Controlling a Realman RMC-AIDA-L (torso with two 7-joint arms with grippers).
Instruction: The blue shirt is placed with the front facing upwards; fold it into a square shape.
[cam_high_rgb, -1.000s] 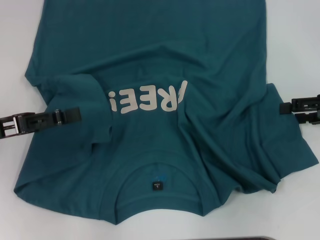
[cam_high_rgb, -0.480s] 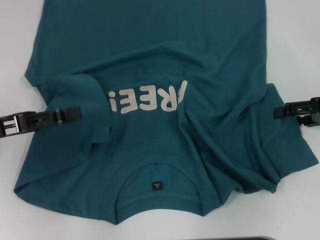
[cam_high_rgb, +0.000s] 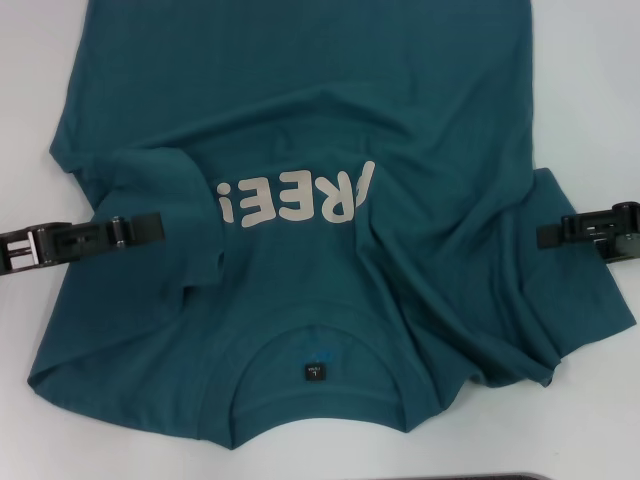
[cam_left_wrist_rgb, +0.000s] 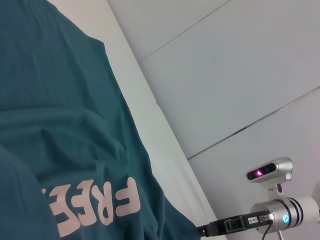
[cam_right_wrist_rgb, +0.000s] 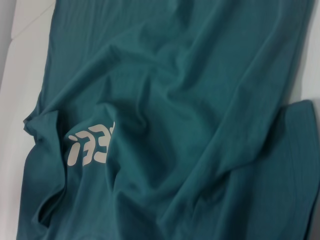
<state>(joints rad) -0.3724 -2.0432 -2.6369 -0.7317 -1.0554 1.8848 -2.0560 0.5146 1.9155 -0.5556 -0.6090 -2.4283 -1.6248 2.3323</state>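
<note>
The blue shirt (cam_high_rgb: 300, 110) lies front up on the white table (cam_high_rgb: 590, 80), its collar (cam_high_rgb: 315, 400) towards me and the off-white lettering (cam_high_rgb: 295, 198) reading upside down. Its left sleeve is folded inward over the chest, and the cloth is wrinkled on the right. My left gripper (cam_high_rgb: 150, 228) reaches in from the left and hangs over that folded sleeve. At the shirt's right sleeve edge is my right gripper (cam_high_rgb: 548, 235), which also shows far off in the left wrist view (cam_left_wrist_rgb: 207, 231). The shirt fills the left part of the left wrist view (cam_left_wrist_rgb: 60, 115) and most of the right wrist view (cam_right_wrist_rgb: 190, 100).
Bare white table borders the shirt on the left (cam_high_rgb: 25, 150) and along the near edge (cam_high_rgb: 560, 430). A small dark neck label (cam_high_rgb: 314, 372) sits inside the collar. A dark edge (cam_high_rgb: 520, 476) shows at the very front.
My right gripper has moved left and slightly nearer, from beside the right sleeve to over its edge. The left gripper and the shirt have stayed put.
</note>
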